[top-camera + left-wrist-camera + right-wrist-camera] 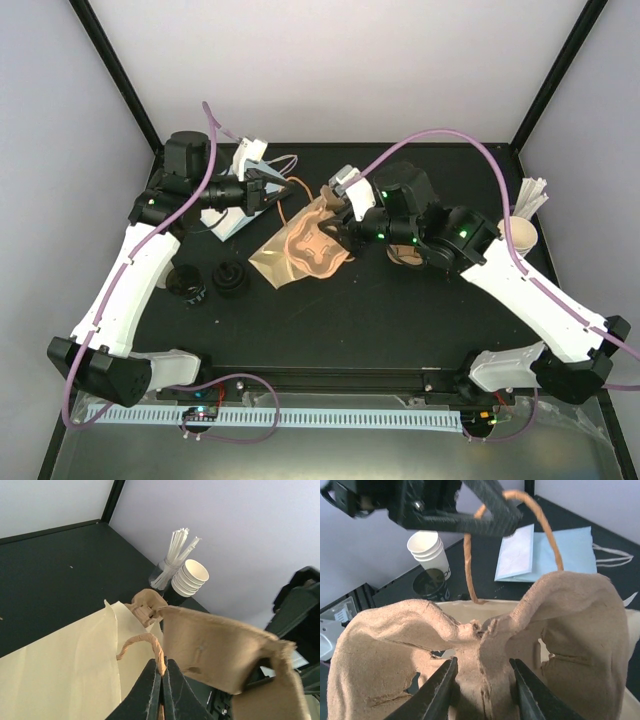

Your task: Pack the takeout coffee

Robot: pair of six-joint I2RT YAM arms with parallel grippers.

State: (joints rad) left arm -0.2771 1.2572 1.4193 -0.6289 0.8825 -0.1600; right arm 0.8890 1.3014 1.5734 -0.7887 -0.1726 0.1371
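Bench (400, 320) with two arms, seen from above and from both wrists. The left gripper (161, 670) is closed tight on the twisted paper handle (142, 641) of a cream paper bag (272, 262), which is upright near the bench centre, its mouth facing up. The right gripper (482, 680) is clamped on the central ridge of a brown pulp carrier (570, 630), one finger on each side of the ridge and both touching it. The carrier hangs at the bag's mouth, partly over the bag's rim, and both of its pockets look unfilled from the wrist views.

Another brown pulp carrier stands on the bench just beside the bag's right side (it shows only in part, beneath the right arm); it is not in the bag, and no gripper touches it.

Also on the bench: a stack of pale cups (522, 237) at the far right edge, with white sticks (533, 195) just behind it; two black lids (230, 278) near the left arm, in front of the bag; and a flat light-blue bag (565, 550) lying behind the paper bag on the left.
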